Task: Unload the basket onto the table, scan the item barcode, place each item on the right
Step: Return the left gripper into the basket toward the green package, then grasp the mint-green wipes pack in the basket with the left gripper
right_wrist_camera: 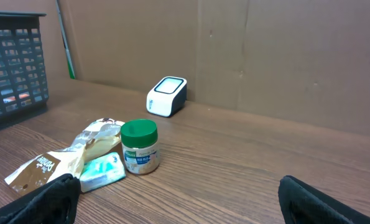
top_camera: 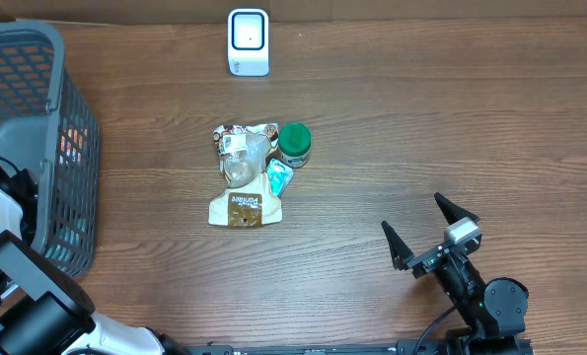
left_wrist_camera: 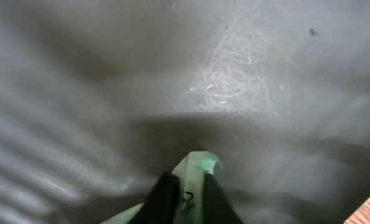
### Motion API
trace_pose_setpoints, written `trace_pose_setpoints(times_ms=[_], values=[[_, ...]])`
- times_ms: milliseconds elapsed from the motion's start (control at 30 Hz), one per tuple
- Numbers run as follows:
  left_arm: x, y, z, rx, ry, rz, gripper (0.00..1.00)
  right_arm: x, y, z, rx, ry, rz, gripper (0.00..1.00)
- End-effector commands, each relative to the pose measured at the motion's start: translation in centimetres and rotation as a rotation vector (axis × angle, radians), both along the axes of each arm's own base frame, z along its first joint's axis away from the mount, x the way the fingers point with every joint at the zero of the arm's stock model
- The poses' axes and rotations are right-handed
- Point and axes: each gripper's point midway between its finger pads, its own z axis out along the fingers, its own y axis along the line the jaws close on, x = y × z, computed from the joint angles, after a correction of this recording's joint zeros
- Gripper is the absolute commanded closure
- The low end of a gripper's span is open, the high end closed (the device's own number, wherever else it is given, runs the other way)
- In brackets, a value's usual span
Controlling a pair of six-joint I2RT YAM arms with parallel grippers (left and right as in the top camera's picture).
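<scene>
The pale item (left_wrist_camera: 200, 163) sits at the 6 o'clock edge of the left wrist view, a thin, whitish-green piece with a dark mark on it; what kind of product it is cannot be told. The left gripper (left_wrist_camera: 186, 186) is clamped on it, its two dark fingers pressed together with the item's edge sticking up past them toward 12 o'clock. Behind it lies a grey, scratched surface crossed by striped shadows, which looks like the floor of the basket (top_camera: 76, 128).

In the overhead view that dark mesh basket stands at the 9 o'clock side of the table (top_camera: 421, 118), and the left arm reaches in from 7 o'clock; the fingers themselves are hidden there.

At the table's centre lies a loose cluster: a brown-and-white pouch (top_camera: 244, 187), a small teal packet (top_camera: 279, 177) touching its 3 o'clock side, and a green-lidded jar (top_camera: 294, 144) standing upright at the pouch's 2 o'clock, just beside it.

The white scanner (top_camera: 248, 41) stands at 12 o'clock, near the far edge, well apart from the cluster.

The right gripper (top_camera: 411, 211) hangs at 5 o'clock above bare wood, its fingers spread wide with nothing between them.
</scene>
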Motion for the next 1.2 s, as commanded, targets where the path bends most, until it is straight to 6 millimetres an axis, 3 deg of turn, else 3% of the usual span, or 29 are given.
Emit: trace_pose_setpoints(times_ms=[0,133,300,433,533,767,900,1033,1167], values=[[-2.6,-0.2,-2.4,0.001,0.130,0.032,0.96,-0.1,0.1,-0.2,0.003,-0.001,0.006,0.00],[-3.4,0.9,-1.5,0.048,0.178,0.112,0.96,-0.1,0.1,-0.2,0.003,-0.001,0.006,0.00],[-2.6,2.6,2.4,0.096,0.170,0.164,0.96,-0.1,0.1,-0.2,0.003,-0.001,0.006,0.00],[-0.9,3.6,8.0,0.127,0.087,0.232,0.96,-0.1,0.1,-0.2,0.003,-0.001,0.006,0.00],[0.6,3.3,12.6,0.131,-0.016,0.250,0.96,-0.1,0.1,-0.2,0.003,-0.001,0.006,0.00],[1.7,-0.9,23.4,0.188,-0.282,0.196,0.96,-0.1,0.1,-0.2,0.003,-0.001,0.006,0.00],[0.9,-2.3,27.4,0.273,-0.379,0.176,0.96,-0.1,0.1,-0.2,0.003,-0.001,0.006,0.00],[0.4,-2.4,28.3,0.298,-0.397,0.182,0.95,-0.1,0.1,-0.2,0.003,-0.001,0.006,0.00],[0.6,-1.9,26.4,0.285,-0.342,0.175,0.72,-0.1,0.1,-0.2,0.003,-0.001,0.006,0.00]])
